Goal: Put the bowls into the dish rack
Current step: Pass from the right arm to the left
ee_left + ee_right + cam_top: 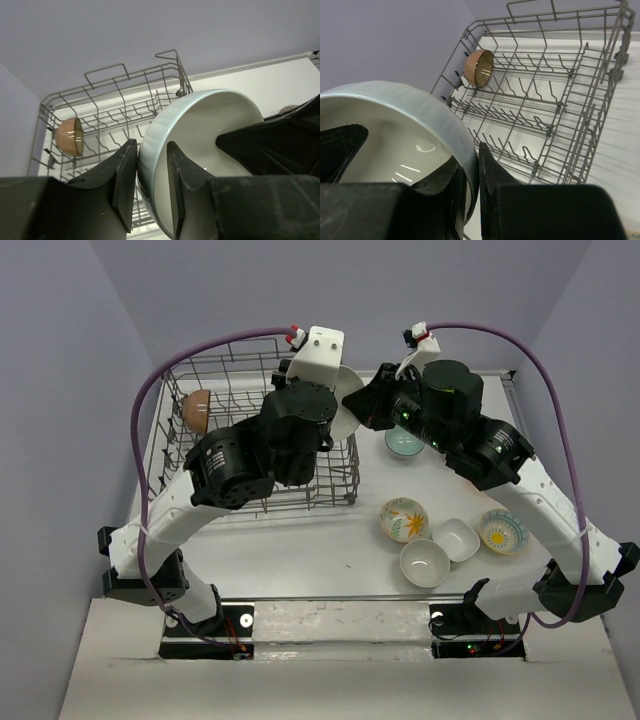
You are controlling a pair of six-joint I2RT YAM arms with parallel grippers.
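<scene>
Pale teal bowl [200, 130] — on edge at the 3 o'clock wall of the dish rack [200, 375]. Right jaws pinch its rim. Left jaws straddle it, whether gripping I cannot tell. Free tines lie toward 9 o'clock.

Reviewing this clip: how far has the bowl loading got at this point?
Done: one brown bowl stands on edge in the dish rack. In hand: a pale bowl at the rack's right edge, its rim pinched by the right gripper and straddled by the left gripper. Left: five bowls on the table.
</scene>
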